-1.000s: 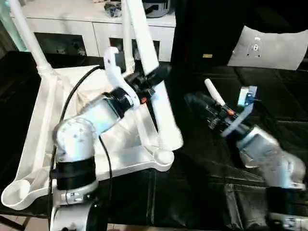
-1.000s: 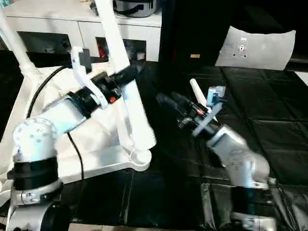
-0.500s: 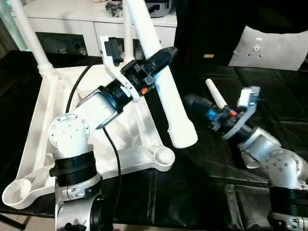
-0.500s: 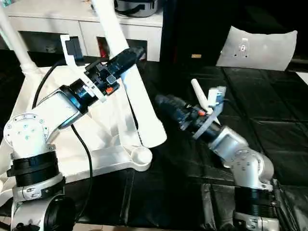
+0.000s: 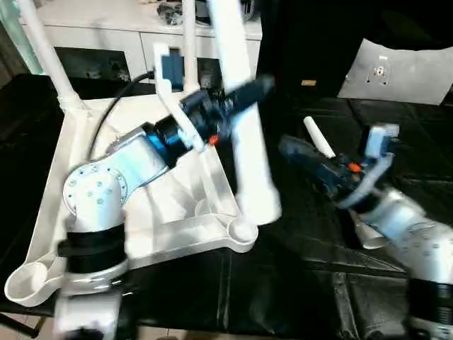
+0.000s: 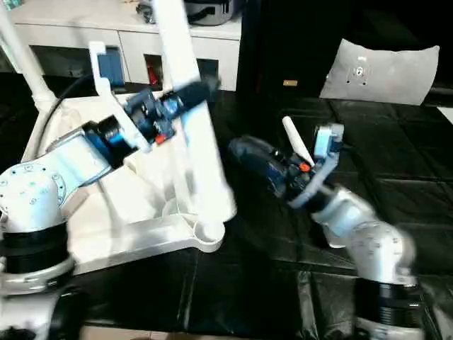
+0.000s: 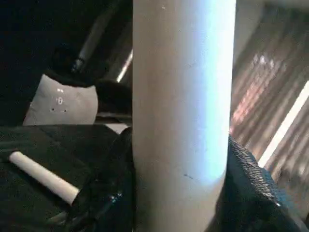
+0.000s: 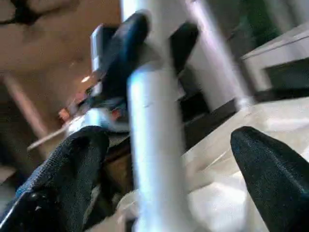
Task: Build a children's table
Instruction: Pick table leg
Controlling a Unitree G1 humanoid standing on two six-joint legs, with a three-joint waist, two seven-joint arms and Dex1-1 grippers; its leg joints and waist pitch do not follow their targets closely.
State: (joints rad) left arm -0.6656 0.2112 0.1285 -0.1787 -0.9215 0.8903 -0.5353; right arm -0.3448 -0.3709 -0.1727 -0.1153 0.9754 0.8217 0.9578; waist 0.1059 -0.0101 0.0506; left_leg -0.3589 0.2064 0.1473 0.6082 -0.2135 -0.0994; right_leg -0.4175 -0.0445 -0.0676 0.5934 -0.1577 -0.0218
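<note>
The children's table top (image 5: pixel 64 212) lies upside down at the left, its ribbed underside up. Two white legs (image 5: pixel 44 53) stand in its far sockets. My left gripper (image 5: pixel 244 92) is shut on a third leg (image 5: pixel 248 156) and holds it nearly upright. That leg's thick lower end hangs just above the near-right corner socket (image 5: pixel 242 231). In the left wrist view the leg (image 7: pixel 183 121) stands between my black fingers (image 7: pixel 253 191). My right gripper (image 5: pixel 287 147) is open just right of the held leg, its fingertips pointing at it without touching. A loose leg (image 5: pixel 318 137) lies behind the right gripper.
A white cabinet (image 5: pixel 120 35) with shelves stands behind the table top. A pale grey panel (image 5: pixel 396 71) leans at the back right. The black padded surface (image 5: pixel 297 283) stretches from the front to the right. A black cable (image 5: pixel 106 134) runs along my left arm.
The held leg has swung more upright, and its lower end has come in a little towards the near-right socket. My right arm has shifted slightly, its gripper still open.
</note>
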